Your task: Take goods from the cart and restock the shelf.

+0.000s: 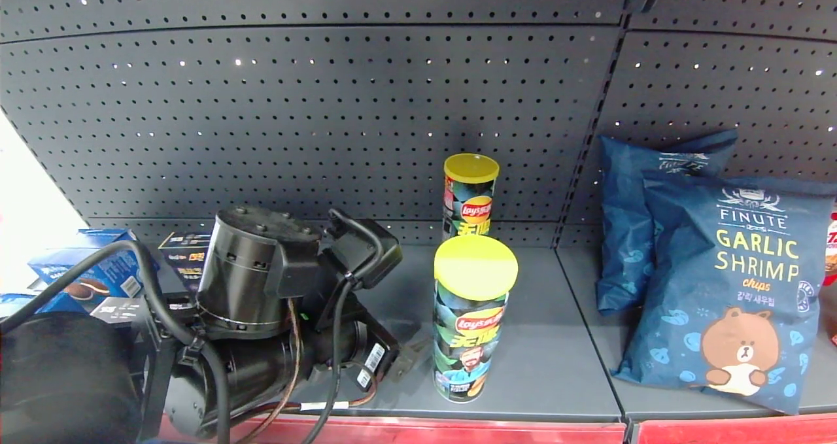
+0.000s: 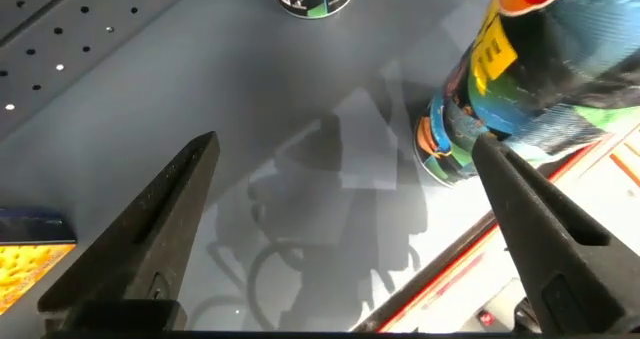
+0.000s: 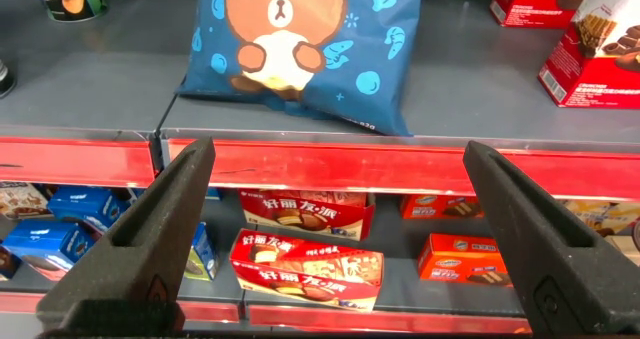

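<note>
I see the near can (image 1: 474, 320) of chips upright at the front of the grey shelf (image 1: 556, 339). It has a flat yellow lid and a dark label with a red-and-yellow logo and a cartoon face low down. The far can (image 1: 469, 192), of the same design, stands directly behind it against the pegboard (image 1: 294, 117).

My left gripper (image 2: 345, 151) is low over the shelf just left of the near can, with its jaws spread wide and nothing between them. The can sits outside the jaws, beside one finger (image 2: 520, 194); I cannot tell whether they touch.

To the right, a blue bag (image 1: 719, 293) with pale lettering and a brown cartoon bear leans on a second blue bag (image 1: 647, 189) behind it. At far left are blue boxes (image 1: 98, 267) picturing a chocolate-coated cake.

My right gripper (image 3: 340, 151) is also wide open and empty, out in front of the shelf's red edge strip (image 3: 400, 169), below the bear bag. Red boxes (image 3: 305, 269) lie on the lower level behind it.
</note>
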You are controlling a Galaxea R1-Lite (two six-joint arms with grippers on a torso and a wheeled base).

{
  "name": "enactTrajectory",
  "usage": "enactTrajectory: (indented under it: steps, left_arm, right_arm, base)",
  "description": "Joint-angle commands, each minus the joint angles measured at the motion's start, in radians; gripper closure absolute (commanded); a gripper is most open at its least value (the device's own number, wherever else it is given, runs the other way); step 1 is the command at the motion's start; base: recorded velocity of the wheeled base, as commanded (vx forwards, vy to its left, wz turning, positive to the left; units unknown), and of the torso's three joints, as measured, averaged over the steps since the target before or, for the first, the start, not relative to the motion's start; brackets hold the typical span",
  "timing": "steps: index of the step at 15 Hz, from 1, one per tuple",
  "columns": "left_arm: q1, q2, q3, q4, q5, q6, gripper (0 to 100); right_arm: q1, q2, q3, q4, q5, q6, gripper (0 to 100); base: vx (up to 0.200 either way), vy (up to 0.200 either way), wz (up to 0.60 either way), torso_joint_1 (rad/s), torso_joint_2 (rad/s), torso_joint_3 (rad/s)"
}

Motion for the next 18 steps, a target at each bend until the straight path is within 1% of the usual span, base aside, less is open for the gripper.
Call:
enactTrajectory:
  steps: [1,4,6,14,16,18]
  left_arm:
    - [0.003,0.013,-0.002,-0.001,-0.001,-0.001,0]
    - [0.017,0.03,-0.002,-0.043,-0.001,0.003,0]
    - [0.023,0.032,0.0,-0.049,-0.001,0.004,0]
    - [0.031,0.038,0.009,-0.05,-0.001,0.006,0]
    - [0.032,0.035,0.02,-0.05,-0.001,0.006,0]
    - [0.048,0.024,0.052,-0.05,0.002,0.001,0]
  right_arm:
    - [0.0,0.001,0.0,0.0,0.001,0.0,0]
    - [0.0,0.001,0.0,0.0,0.001,0.0,0]
    - [0.0,0.001,0.0,0.0,0.001,0.0,0]
    - [0.0,0.001,0.0,0.0,0.001,0.0,0]
    - [0.0,0.001,0.0,0.0,0.001,0.0,0]
    - [0.0,0.001,0.0,0.0,0.001,0.0,0]
  base:
    - [0.0,0.0,0.0,0.0,0.0,0.0]
    - [0.0,0.0,0.0,0.0,0.0,0.0]
    - [0.0,0.0,0.0,0.0,0.0,0.0]
    - [0.0,0.0,0.0,0.0,0.0,0.0]
    - [0.0,0.0,0.0,0.0,0.0,0.0]
    - [0.0,0.0,0.0,0.0,0.0,0.0]
